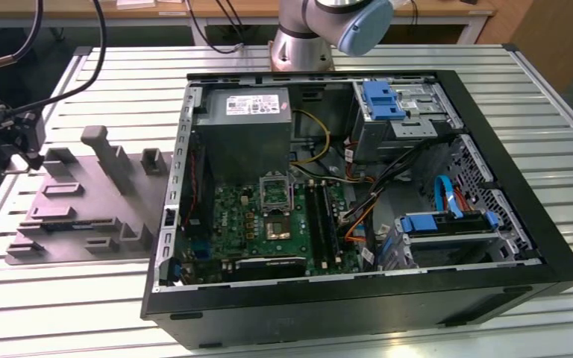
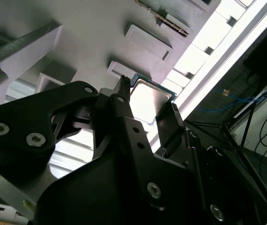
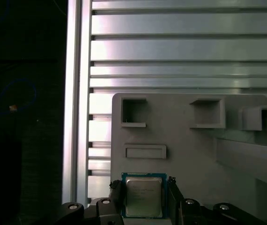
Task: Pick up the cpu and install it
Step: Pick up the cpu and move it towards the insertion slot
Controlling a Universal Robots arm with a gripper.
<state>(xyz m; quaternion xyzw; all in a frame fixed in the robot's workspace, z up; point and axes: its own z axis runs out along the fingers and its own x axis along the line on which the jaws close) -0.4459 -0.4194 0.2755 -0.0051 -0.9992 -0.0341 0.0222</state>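
Note:
The cpu (image 3: 144,197) is a small square chip with a silvery top and a thin green rim. It sits between the two black fingers of my gripper (image 3: 144,186), which press on its two opposite edges over the grey fixture plate (image 3: 189,150). In the second wrist view the cpu (image 2: 147,99) shows between the same fingers (image 2: 122,101), close to the plate's edge. In the exterior view my gripper (image 1: 26,145) is at the far left, by the far corner of the plate (image 1: 87,212). The motherboard (image 1: 257,224) lies in the open computer case, its socket (image 1: 275,226) uncovered.
The open black computer case (image 1: 366,298) takes up the middle and the exterior view's right, with a grey power supply (image 1: 244,130), blue drive brackets (image 1: 384,101) and loose cables inside. The fixture plate carries raised blocks and recesses. The slatted metal table (image 1: 57,306) runs underneath, its edge close to the gripper.

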